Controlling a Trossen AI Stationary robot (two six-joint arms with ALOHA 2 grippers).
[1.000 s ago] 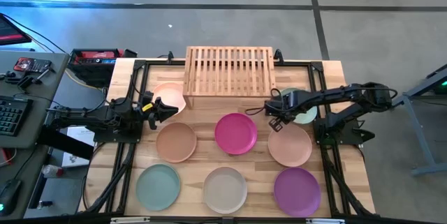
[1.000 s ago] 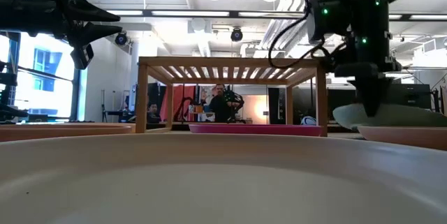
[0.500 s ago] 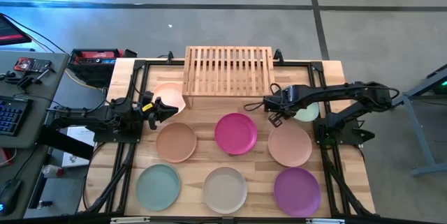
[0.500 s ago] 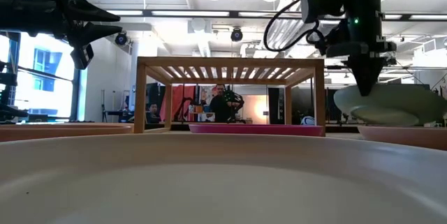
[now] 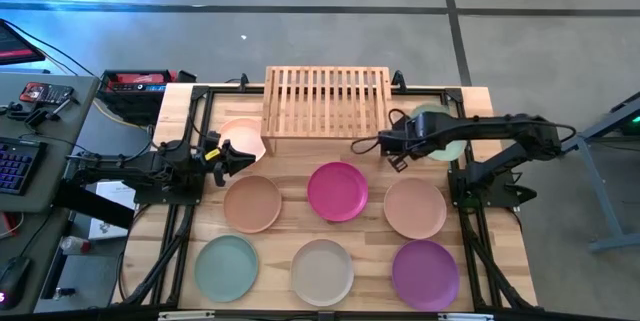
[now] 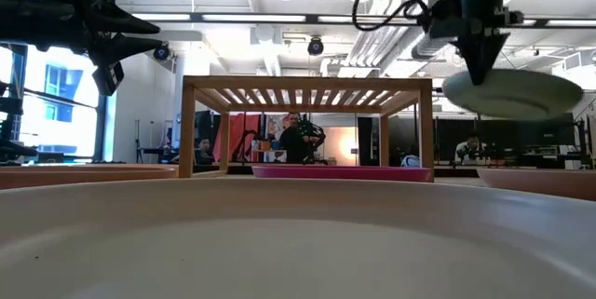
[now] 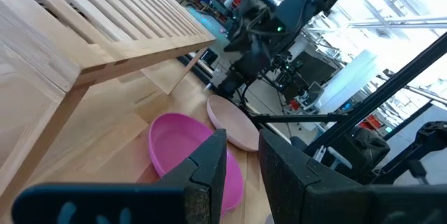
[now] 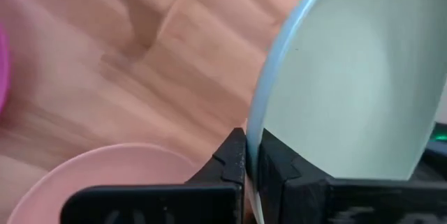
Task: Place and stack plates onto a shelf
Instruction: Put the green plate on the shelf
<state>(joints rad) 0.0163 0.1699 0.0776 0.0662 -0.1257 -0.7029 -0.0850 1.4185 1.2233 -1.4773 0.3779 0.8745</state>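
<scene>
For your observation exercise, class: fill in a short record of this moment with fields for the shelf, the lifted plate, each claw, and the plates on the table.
shelf: slatted wooden shelf at the table's far edge, nothing on top
lifted plate: mint plate held level in the air, right of the shelf, near its top height
right claw: right claw shut on the mint plate's rim
left claw: left claw waiting beside the pale pink plate, holding nothing
plates on the table: seven, none stacked

Robotics lab: concrete floor (image 5: 300,21), exposed ceiling ducts (image 6: 307,20), keyboard (image 5: 15,166).
</scene>
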